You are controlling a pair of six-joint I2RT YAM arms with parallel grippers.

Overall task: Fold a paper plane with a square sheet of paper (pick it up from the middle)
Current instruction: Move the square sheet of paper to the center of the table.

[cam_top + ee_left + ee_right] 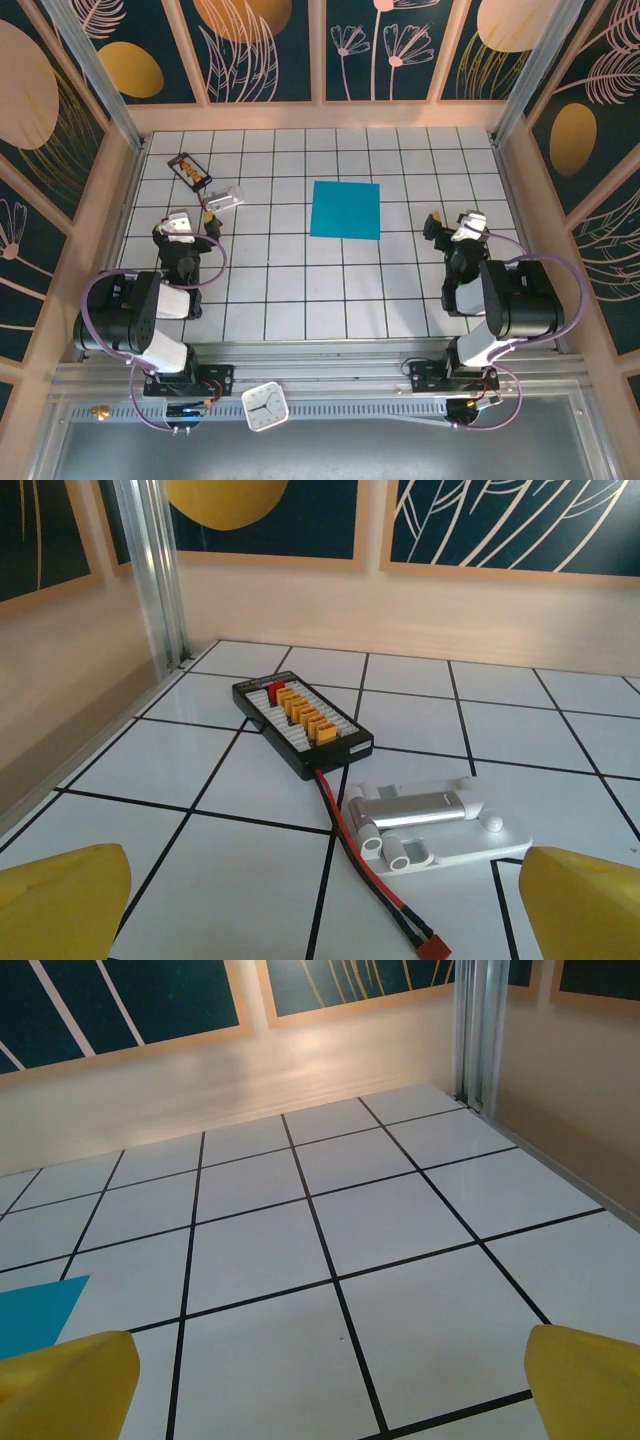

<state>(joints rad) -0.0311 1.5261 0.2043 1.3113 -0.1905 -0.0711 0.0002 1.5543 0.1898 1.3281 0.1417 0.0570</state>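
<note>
Square sheet of paper [345, 210] was found flat and uncreased, slightly toward 12 o'clock of the table [300, 300] centre. All folding was judged outstanding. Left gripper [185, 226] at its 9 o'clock and right gripper [455, 224] at 3 o'clock were parked well apart, jaws spread wide, nothing held.

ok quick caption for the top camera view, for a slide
Flat teal square sheet of paper on the tiled table, left gripper and right gripper open on either side, not touching it.

We see the square sheet of paper [345, 210] lying flat and unfolded at mid-table [300, 290]. It's plain teal-blue with no creases. One corner pokes into the right wrist view, low left.
</note>
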